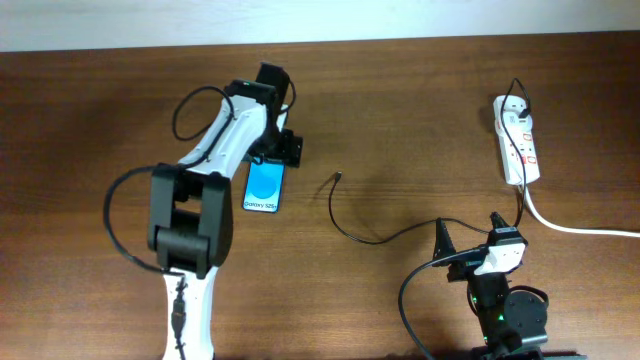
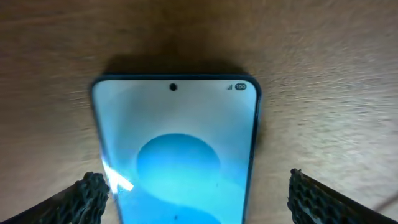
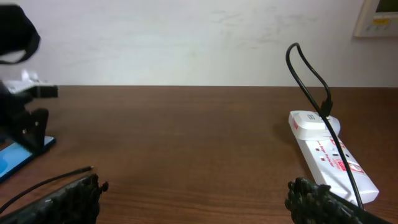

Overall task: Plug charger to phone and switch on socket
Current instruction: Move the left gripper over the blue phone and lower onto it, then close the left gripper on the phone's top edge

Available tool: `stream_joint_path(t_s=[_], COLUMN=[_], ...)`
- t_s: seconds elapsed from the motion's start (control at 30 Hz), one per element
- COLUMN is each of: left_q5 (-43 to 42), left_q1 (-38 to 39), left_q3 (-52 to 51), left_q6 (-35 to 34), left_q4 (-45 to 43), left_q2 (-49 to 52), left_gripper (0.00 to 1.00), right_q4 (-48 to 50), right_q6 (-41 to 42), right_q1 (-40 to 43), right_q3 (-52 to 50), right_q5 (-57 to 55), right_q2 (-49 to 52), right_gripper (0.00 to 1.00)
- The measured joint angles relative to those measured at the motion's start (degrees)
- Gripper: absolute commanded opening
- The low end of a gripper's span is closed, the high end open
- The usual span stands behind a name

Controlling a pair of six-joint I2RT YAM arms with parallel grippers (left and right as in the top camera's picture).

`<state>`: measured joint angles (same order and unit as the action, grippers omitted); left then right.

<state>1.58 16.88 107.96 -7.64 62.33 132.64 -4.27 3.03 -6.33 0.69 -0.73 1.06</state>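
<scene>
The phone (image 1: 263, 188) lies flat on the wooden table with its blue screen up. In the left wrist view the phone (image 2: 177, 155) lies between the two fingers. My left gripper (image 1: 271, 157) (image 2: 199, 205) is open, hovering over the phone's far end and straddling it. The charger (image 1: 352, 228), a thin black cable, lies loose with its plug tip (image 1: 340, 177) right of the phone. Its tip also shows in the right wrist view (image 3: 87, 169). The socket (image 1: 519, 150) (image 3: 329, 155) lies at the far right with the cable plugged in. My right gripper (image 1: 470, 233) (image 3: 196, 205) is open and empty.
The socket's thick white cord (image 1: 580, 228) runs off to the right edge. The charger cable (image 3: 308, 68) loops up above the socket. A pale wall stands behind the table's far edge.
</scene>
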Motion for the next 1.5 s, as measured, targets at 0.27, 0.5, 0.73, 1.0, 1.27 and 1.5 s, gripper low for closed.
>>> stream_joint_path(t_s=[0.27, 0.5, 0.73, 1.0, 1.27, 1.5], left_q5=[1.29, 3.8, 4.48, 3.23, 2.86, 1.4], left_q1=[0.07, 0.13, 0.09, -0.31, -0.85, -1.97], left_q3=[0.07, -0.55, 1.46, 3.98, -0.33, -2.91], left_q6=[2.67, 3.8, 3.13, -4.04, -5.31, -4.02], left_q4=[0.09, 0.22, 4.37, 5.44, 3.17, 0.15], left_q2=[1.01, 1.01, 1.01, 0.7, 0.66, -0.13], left_gripper=[0.92, 0.94, 0.99, 1.0, 1.0, 0.96], right_q4=[0.0, 0.0, 0.0, 0.0, 0.0, 0.0], right_q6=[0.0, 0.0, 0.0, 0.0, 0.0, 0.0], right_q1=[0.0, 0.0, 0.0, 0.0, 0.0, 0.0], right_q3=[0.0, 0.0, 0.0, 0.0, 0.0, 0.0], right_q5=[0.0, 0.0, 0.0, 0.0, 0.0, 0.0], right_q2=[0.0, 0.0, 0.0, 0.0, 0.0, 0.0], right_gripper=[0.98, 0.98, 0.98, 0.99, 0.98, 0.98])
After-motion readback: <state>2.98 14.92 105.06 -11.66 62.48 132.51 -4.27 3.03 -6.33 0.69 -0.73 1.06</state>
